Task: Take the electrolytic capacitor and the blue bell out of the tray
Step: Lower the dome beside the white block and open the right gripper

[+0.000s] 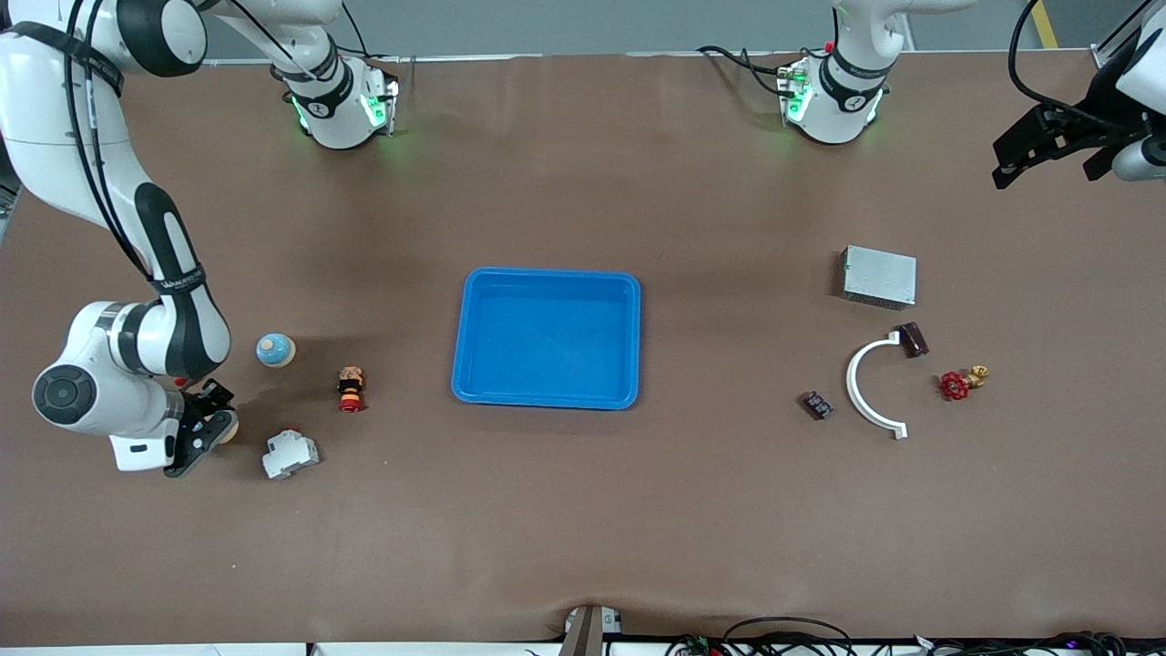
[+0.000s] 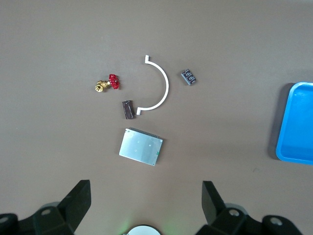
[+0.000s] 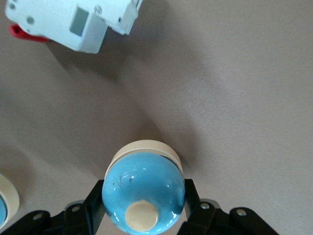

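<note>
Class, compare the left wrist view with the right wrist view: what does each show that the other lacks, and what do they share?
Only the left wrist view shows the silver box, white arc, red-handled valve, two small dark components, the blue tray edge, and the open left end effector.

Only the right wrist view shows the right end effector shut on a blue bell, a white circuit breaker, and part of a second bell.

Both share the brown table.

Wide brown matte paper-covered table (image 1: 583, 510), soft creases across it, grey wall strip (image 1: 583, 25) along its top edge, black cables (image 1: 792, 635) at bottom edge, even overhead light
</note>
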You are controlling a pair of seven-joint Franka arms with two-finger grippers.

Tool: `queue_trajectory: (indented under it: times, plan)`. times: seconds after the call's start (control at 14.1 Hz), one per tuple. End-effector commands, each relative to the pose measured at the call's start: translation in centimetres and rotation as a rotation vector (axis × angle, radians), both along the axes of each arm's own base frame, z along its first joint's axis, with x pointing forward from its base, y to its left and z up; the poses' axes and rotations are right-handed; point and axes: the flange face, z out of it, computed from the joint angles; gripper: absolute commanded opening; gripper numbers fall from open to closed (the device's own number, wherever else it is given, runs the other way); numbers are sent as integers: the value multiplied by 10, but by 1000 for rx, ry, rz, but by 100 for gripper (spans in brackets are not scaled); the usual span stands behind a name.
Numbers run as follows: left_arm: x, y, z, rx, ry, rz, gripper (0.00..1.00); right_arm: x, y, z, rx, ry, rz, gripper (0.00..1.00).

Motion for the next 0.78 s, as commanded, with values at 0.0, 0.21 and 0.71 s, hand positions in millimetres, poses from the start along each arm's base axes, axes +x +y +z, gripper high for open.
queue_trajectory:
  times: [0.0, 0.21, 0.71]
  plan:
    - [-5, 5, 6, -21, -2, -14, 100, 1, -7, -9, 8, 5, 6, 14]
    - [-3, 5, 6, -17, -4, -14, 100, 1, -6, -10, 10, 0, 5, 30]
    - [0, 8, 1, -10, 3, -8, 100, -4, 7, 27, 20, 110, -23, 100]
